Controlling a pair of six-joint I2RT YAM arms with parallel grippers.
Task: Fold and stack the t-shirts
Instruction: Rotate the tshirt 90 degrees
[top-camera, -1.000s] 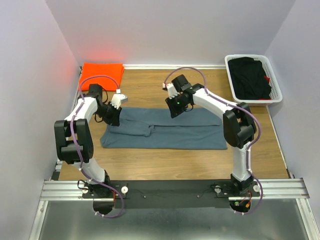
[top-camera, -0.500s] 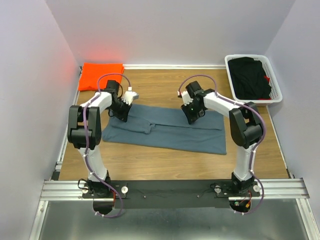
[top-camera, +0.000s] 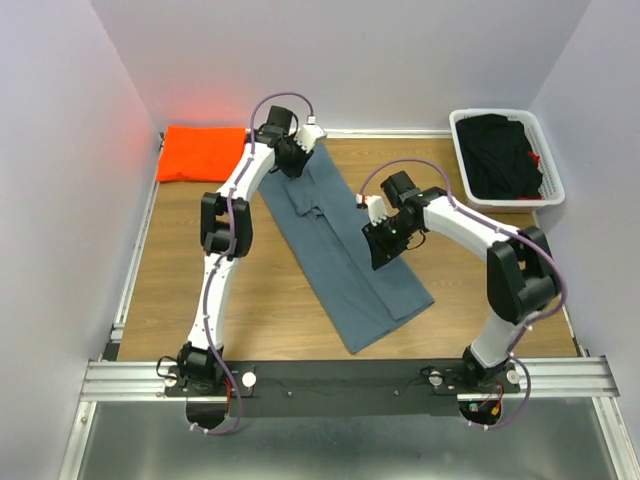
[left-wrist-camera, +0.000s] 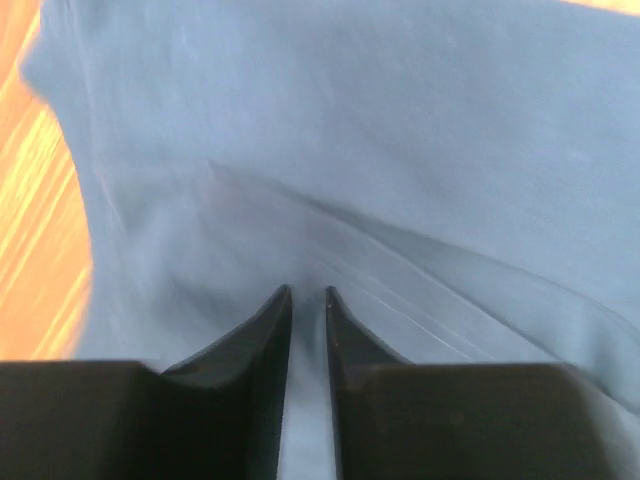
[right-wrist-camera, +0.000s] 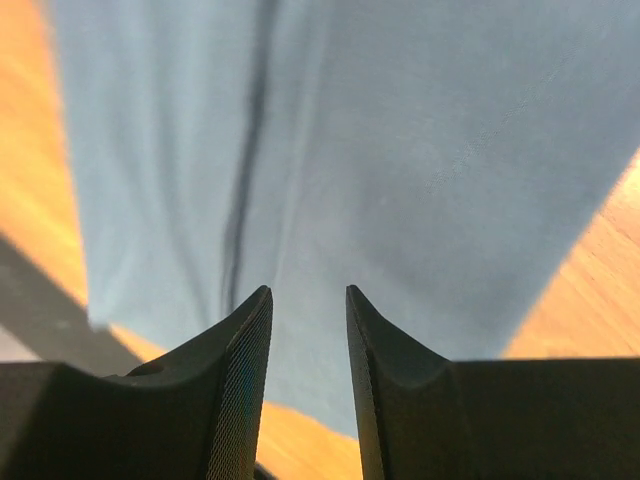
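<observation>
The slate blue-grey t-shirt (top-camera: 340, 270), already folded into a long narrow strip, lies slantwise across the wooden surface (top-camera: 200, 260), running from about 12 o'clock down toward 5 o'clock in the overhead view. The left claw (top-camera: 298, 160) is at the strip's far end. Its wrist view shows the fingers drawn almost together, with creases in the cloth converging on the tips, but it is opening and has let go of the fabric. The right claw (top-camera: 383, 250) sits over the strip's 3 o'clock edge, about midway along. Its jaws stand a little apart above the cloth, and no fabric is caught between them.

The bright orange t-shirt (top-camera: 203, 153) rests folded in the 10 o'clock corner. A white basket (top-camera: 495, 111) of dark clothes sits at 2 o'clock.

The step in hand looks like turning the already folded strip. The next move likely calls for bringing one end over the other to halve it, keeping the layers square, before the bundle is carried to the orange one.
</observation>
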